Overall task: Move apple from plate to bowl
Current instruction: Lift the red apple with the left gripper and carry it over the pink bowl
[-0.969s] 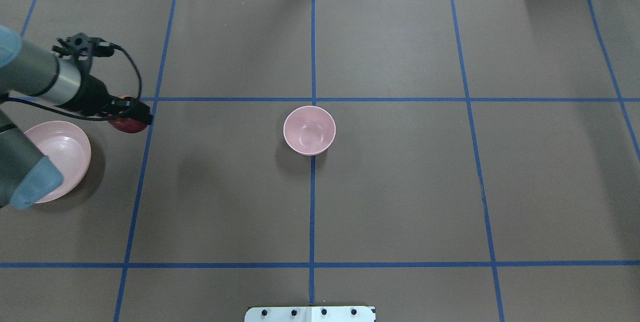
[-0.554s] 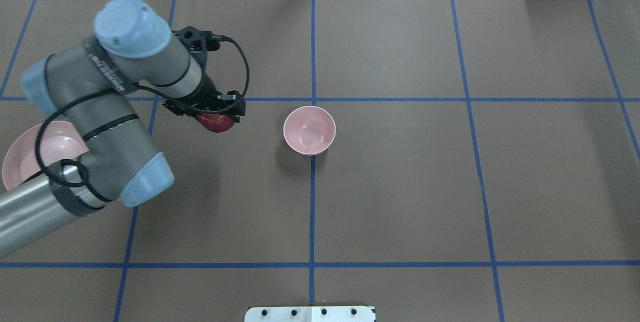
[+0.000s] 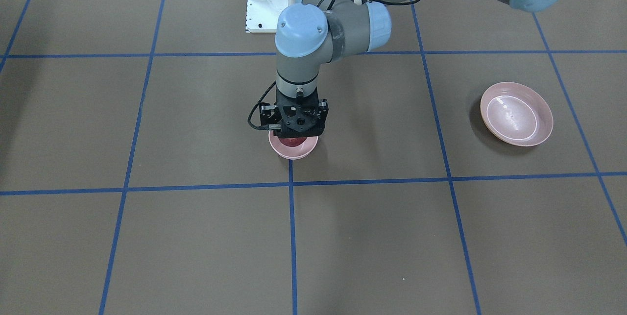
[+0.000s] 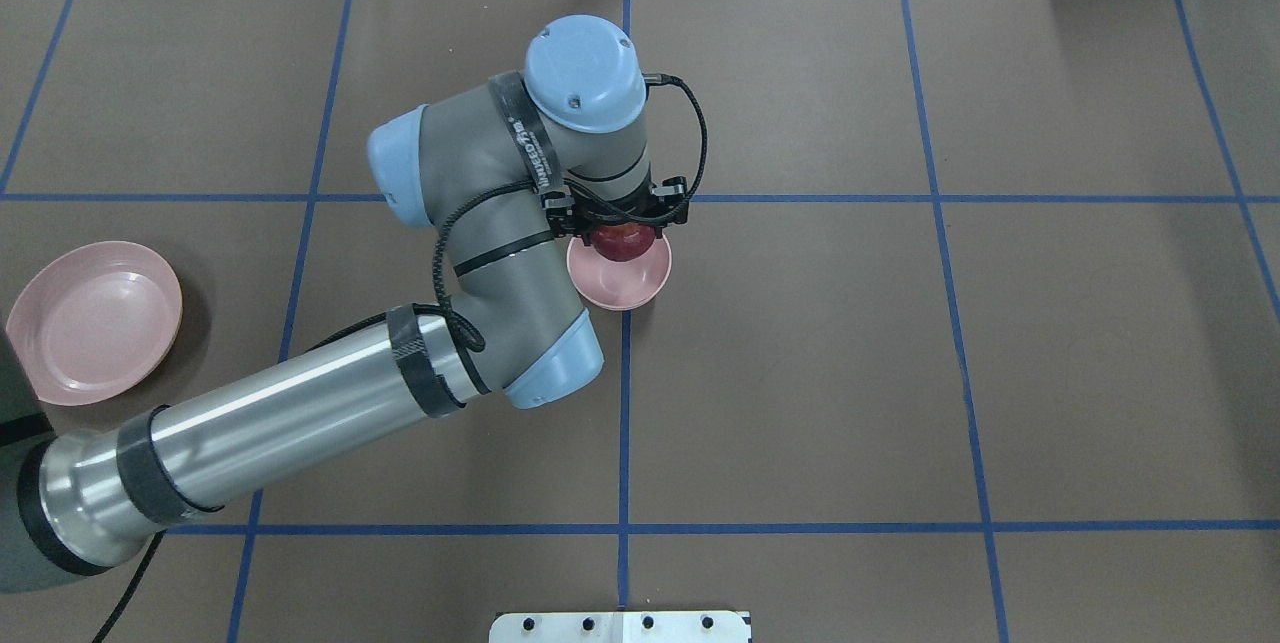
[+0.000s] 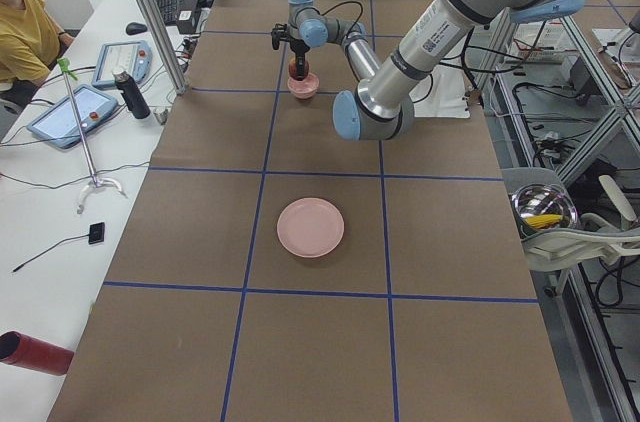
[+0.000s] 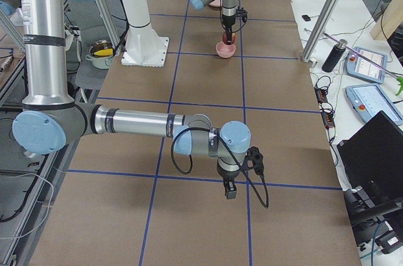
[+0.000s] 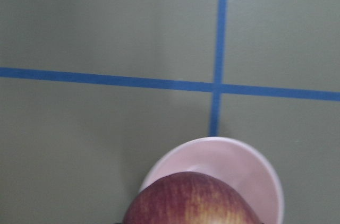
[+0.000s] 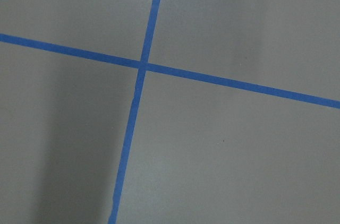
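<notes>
Overhead exterior view: the left hand point(image 4: 619, 234), pointing straight down, is closed around the round red apple point(image 4: 624, 245), holding it just above the pink bowl point(image 4: 628, 291). Which way its stem points cannot be told.

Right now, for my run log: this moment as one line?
phase: transfer | left gripper: shut on apple, above bowl | plate: empty | right gripper: away from bowl, open/shut unclear
</notes>
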### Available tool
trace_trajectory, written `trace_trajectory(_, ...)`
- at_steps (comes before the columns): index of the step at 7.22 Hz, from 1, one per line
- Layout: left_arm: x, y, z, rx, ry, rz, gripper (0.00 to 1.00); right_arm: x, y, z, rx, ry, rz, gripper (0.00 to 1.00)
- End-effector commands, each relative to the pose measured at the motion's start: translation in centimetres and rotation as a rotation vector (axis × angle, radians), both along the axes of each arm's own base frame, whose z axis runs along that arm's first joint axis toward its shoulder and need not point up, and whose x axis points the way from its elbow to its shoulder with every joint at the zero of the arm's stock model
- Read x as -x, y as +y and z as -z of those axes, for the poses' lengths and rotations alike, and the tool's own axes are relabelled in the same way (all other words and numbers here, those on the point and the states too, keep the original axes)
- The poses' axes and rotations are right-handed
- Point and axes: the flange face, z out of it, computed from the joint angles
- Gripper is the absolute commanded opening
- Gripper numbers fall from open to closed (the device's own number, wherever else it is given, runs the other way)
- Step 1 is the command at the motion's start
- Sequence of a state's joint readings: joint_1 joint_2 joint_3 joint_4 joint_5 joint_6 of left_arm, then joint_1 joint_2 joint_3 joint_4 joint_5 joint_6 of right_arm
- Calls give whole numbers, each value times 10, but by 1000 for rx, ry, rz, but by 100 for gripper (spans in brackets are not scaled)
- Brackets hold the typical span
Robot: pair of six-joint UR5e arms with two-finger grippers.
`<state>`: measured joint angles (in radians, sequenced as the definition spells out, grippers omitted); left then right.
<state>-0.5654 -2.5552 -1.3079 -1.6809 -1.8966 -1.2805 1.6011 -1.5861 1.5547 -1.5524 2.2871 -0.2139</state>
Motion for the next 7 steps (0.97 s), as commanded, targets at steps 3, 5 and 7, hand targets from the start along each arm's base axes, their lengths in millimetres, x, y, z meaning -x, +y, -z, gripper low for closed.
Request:
trace_trajectory(3, -18, 6, -25, -22, 19, 10, 8, 0, -1, 1, -1, 0, -2, 100)
trace_trajectory(5, 17, 22, -24, -38, -36, -25, 8, 0, -1, 1, 0, 0, -3, 100)
trace_trajectory(7, 15, 24, -32, -25, -61, -27, 8, 0, -1, 1, 0, -2, -3, 100)
